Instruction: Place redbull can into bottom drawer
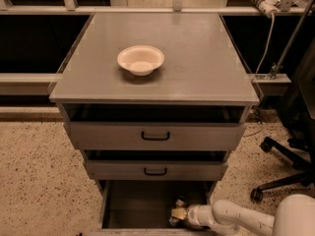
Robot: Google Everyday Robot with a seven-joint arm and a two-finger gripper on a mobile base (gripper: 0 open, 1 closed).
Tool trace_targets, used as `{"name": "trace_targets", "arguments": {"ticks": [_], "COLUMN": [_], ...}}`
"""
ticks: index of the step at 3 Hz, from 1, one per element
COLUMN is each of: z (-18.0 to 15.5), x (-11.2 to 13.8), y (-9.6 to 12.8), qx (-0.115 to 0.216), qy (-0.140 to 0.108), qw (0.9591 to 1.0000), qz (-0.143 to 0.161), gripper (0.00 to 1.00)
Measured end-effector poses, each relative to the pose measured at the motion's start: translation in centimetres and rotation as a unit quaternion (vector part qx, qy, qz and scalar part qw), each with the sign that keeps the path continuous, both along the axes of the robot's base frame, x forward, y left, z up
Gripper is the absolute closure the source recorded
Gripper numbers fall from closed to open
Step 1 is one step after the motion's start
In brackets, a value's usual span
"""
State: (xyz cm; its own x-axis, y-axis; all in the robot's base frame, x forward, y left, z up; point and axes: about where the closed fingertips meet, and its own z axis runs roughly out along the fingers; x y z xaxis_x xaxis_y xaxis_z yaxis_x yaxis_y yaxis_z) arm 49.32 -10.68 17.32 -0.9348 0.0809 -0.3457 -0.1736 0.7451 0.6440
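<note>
The bottom drawer is pulled open at the foot of the grey cabinet, showing its plain grey floor. My gripper reaches into it from the right, low at the drawer's right front, on a white arm. A small shiny piece that looks like the redbull can shows right at the gripper's tip, inside the drawer. Most of the can is hidden by the gripper, and I cannot tell whether it is held or standing on the drawer floor.
A white bowl sits on the cabinet top. The two upper drawers with black handles are slightly open. An office chair base stands on the speckled floor to the right. A pole and cable rise at the back right.
</note>
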Motion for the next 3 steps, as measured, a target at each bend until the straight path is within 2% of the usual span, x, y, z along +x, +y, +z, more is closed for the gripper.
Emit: {"name": "trace_targets", "arguments": {"ticks": [1,2,3], "z": [0.00,0.00,0.00], "x": [0.00,0.00,0.00], "y": [0.00,0.01,0.01], "qx": [0.000,0.000,0.000], "qy": [0.000,0.000,0.000], "qw": [1.0000,1.0000,1.0000], "qz": [0.000,0.000,0.000], "gripper": [0.12,0.00,0.00]}}
